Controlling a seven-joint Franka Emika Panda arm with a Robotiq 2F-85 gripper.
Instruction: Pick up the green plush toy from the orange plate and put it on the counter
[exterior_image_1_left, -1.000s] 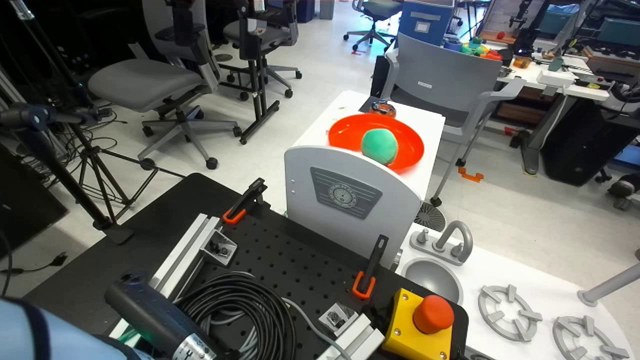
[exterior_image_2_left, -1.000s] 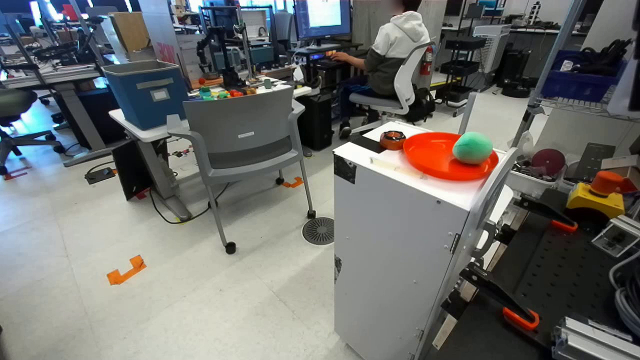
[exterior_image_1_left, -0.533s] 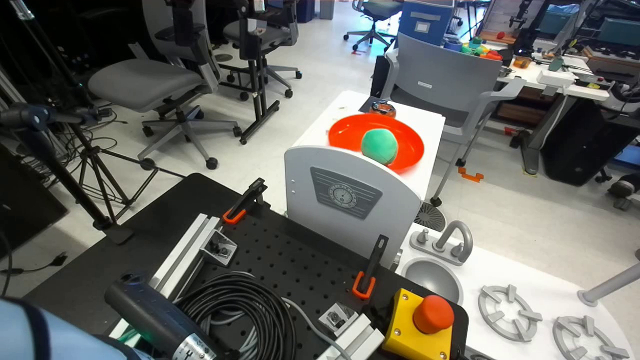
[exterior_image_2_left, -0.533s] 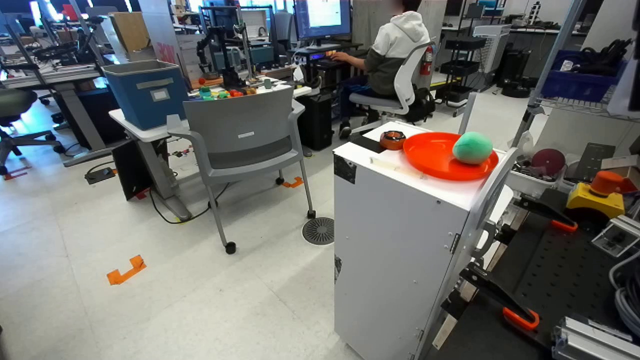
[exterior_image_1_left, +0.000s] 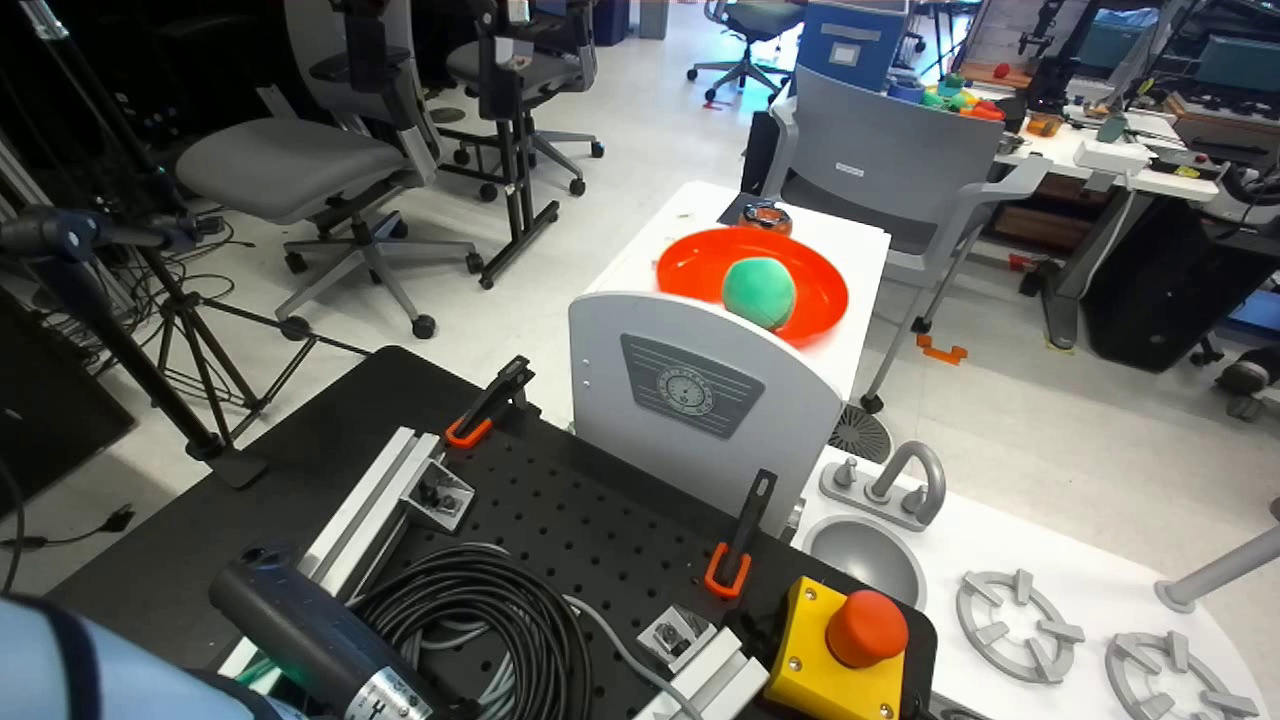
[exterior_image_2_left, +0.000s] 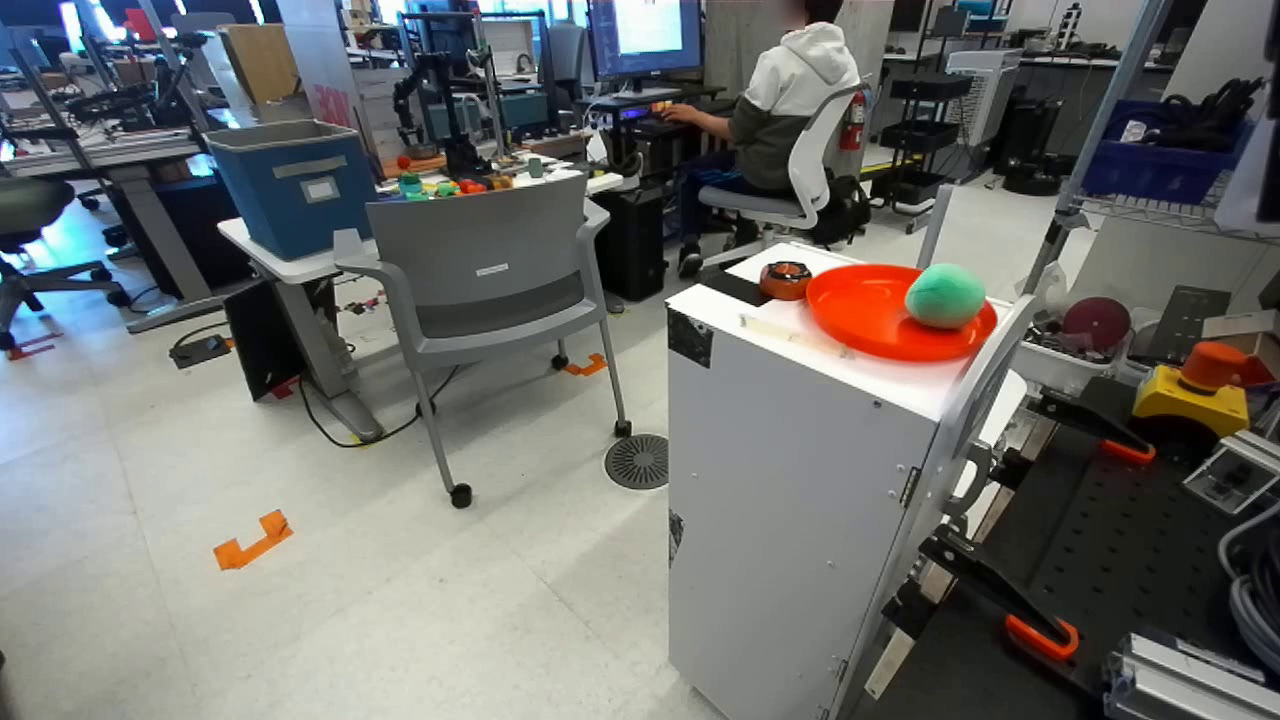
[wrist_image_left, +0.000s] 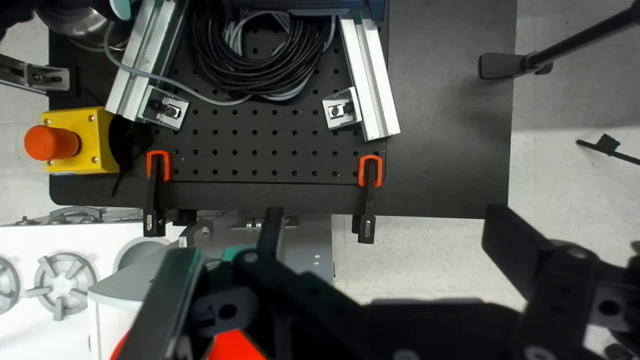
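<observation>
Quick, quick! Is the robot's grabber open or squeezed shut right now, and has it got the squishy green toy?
Gripper: open, holding nothing; the green plush toy sits on the orange plate.

A pale floor (exterior_image_2_left: 400, 620) is stretching through every view. In both exterior views, bluish light (exterior_image_2_left: 85, 235) is glinting far across it, orange tape (exterior_image_2_left: 256, 548) is marking it, and a grey armchair (exterior_image_2_left: 480, 240) is standing beside a white desk (exterior_image_2_left: 300, 268), near a round drain (exterior_image_2_left: 638, 461). In an exterior view, a monitor (exterior_image_2_left: 655, 30) is glowing. In an exterior view, a grey office chair (exterior_image_1_left: 290, 165) is standing near deep shadow (exterior_image_1_left: 220, 80).
</observation>
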